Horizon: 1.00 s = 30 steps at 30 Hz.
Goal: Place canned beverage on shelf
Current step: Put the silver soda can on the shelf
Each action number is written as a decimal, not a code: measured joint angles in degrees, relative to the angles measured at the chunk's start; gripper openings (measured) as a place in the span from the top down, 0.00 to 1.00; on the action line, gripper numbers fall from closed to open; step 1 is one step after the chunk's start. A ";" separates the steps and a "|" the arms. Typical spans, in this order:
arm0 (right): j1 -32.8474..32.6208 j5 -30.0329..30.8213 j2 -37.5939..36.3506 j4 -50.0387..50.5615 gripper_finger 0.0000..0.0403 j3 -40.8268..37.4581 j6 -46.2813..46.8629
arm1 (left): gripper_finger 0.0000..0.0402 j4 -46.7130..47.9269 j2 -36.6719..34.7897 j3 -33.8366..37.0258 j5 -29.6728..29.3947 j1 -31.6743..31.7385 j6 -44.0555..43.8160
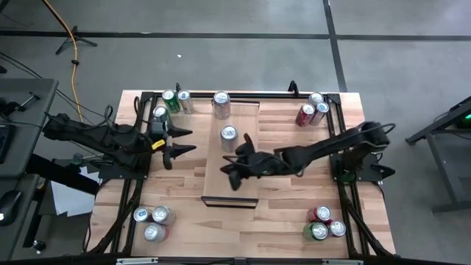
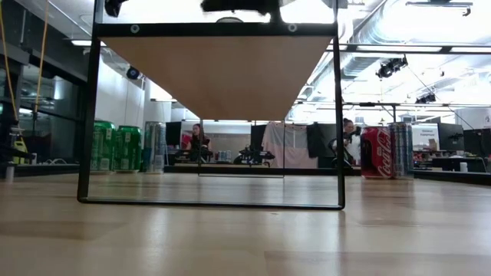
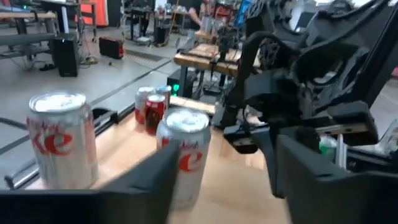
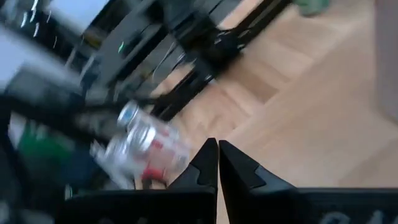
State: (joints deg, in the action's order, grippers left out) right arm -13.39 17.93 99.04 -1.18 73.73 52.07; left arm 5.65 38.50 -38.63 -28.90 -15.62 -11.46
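The shelf [image 1: 243, 118] is a pale board raised on a black frame in the middle of the table; the low view shows its underside [image 2: 215, 69]. Two silver cans stand upright on it, one at the far end [image 1: 221, 103] and one nearer the middle [image 1: 229, 135]. My left gripper [image 1: 185, 141] is open and empty, left of the shelf, level with the middle can, which shows between its fingers in the left wrist view [image 3: 183, 155]. My right gripper [image 1: 229, 173] is shut and empty over the shelf, near side of that can; its fingertips meet in the right wrist view [image 4: 217, 152].
Groups of cans stand at the table's corners: far left [image 1: 173, 101], far right [image 1: 313, 110], near left [image 1: 152, 219], near right [image 1: 321, 223]. Black frame rails run along the table's edges. People sit in the room behind [image 2: 197, 142].
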 joint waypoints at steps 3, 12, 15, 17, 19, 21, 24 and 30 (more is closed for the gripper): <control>0.41 4.94 1.47 -1.14 1.00 0.00 6.35 | 0.88 0.37 0.02 0.61 0.22 -0.04 -0.41; 3.02 9.34 0.29 1.43 1.00 0.00 11.09 | 0.99 1.12 0.00 0.61 1.59 -0.02 1.35; 4.30 9.10 0.31 2.61 1.00 0.00 11.04 | 0.99 2.25 0.00 0.60 1.42 -0.02 1.65; 5.23 8.53 0.31 2.45 1.00 0.00 10.83 | 0.99 3.49 0.00 0.59 1.39 -0.02 1.61; 6.11 7.95 0.29 2.69 1.00 0.00 10.03 | 1.00 4.51 0.00 0.59 1.37 0.00 0.99; 7.17 7.94 0.30 2.70 1.00 0.00 8.88 | 0.99 5.82 0.00 0.59 1.37 0.00 -0.24; 8.94 7.00 0.31 2.70 1.00 0.00 7.36 | 1.00 8.01 0.00 0.59 1.34 0.00 -1.44; 13.09 4.55 0.30 2.67 1.00 0.00 4.45 | 1.00 9.61 0.00 0.59 0.79 0.00 -1.93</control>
State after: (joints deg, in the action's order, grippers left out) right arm -0.30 22.48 99.34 1.50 73.73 56.52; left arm 15.27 38.50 -38.04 -28.11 -15.62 -13.39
